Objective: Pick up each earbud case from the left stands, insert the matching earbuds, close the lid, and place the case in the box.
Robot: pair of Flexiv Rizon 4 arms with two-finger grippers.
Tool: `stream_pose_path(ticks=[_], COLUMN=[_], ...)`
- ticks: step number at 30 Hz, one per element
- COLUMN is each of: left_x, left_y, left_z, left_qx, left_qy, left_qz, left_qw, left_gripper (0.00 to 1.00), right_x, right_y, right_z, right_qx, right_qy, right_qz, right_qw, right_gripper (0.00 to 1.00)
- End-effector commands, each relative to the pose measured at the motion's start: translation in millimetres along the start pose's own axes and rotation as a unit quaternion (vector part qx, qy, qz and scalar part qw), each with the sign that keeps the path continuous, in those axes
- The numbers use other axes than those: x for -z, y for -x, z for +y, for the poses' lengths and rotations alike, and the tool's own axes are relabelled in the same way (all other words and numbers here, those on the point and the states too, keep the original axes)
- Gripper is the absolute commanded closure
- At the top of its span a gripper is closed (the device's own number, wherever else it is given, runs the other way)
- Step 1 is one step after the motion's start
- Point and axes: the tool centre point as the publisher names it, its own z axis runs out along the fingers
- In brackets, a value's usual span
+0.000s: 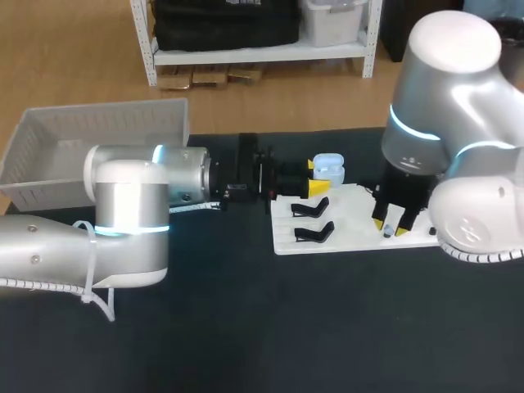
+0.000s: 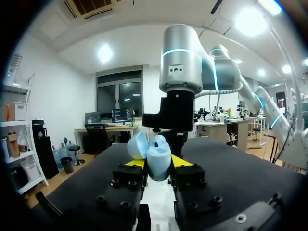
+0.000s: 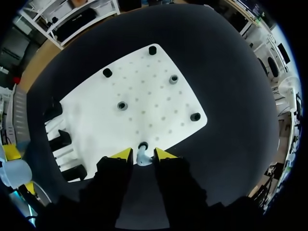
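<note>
Left gripper (image 2: 158, 162) pinches the pale blue earbud case (image 2: 156, 153) by its sides with the lid open. The left wrist and head views show this hold; the head view places it beside the black stands (image 1: 313, 221). Right gripper (image 3: 143, 155) straddles a white earbud (image 3: 142, 157) at the white board (image 3: 144, 96) edge, and whether it clamps the earbud cannot be told.
</note>
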Motion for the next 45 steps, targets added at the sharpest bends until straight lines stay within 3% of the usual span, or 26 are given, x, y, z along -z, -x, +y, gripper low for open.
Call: stream_pose_path(ticks=[1,22,29,30,31,45], left_x=[-0.1,-0.1,-0.1,-0.1,-0.1,-0.1], left_y=[-0.7,-0.7,-0.7,-0.7,-0.7,-0.7], left_z=[-1.7,-1.7,-1.7,-1.7,-1.7,-1.7], left_qx=[-0.002,-0.002,-0.002,-0.002,-0.002,-0.002], left_qy=[0.003,0.003,0.003,0.003,0.003,0.003], left_qz=[-0.001,-0.001,-0.001,-0.001,-0.001,-0.001], left_qw=[1.0,1.0,1.0,1.0,1.0,1.0], left_gripper=[1.0,1.0,1.0,1.0,1.0,1.0], right_x=[-1.2,-1.8,-2.1,-2.2,-2.3,19.3], right_y=[1.0,0.8,0.4,0.5,0.5,3.0], right_z=[1.9,-3.3,-3.4,-3.4,-3.5,-4.4], right_qx=[-0.002,-0.013,-0.013,-0.013,-0.013,-0.016], right_qy=[-0.003,-0.005,-0.006,-0.007,-0.007,0.007], right_qz=[0.001,0.006,0.007,0.007,0.007,0.003], right_qw=[1.0,1.0,1.0,1.0,1.0,1.0], right_gripper=[0.73,0.79,0.87,0.9,1.0,1.0])
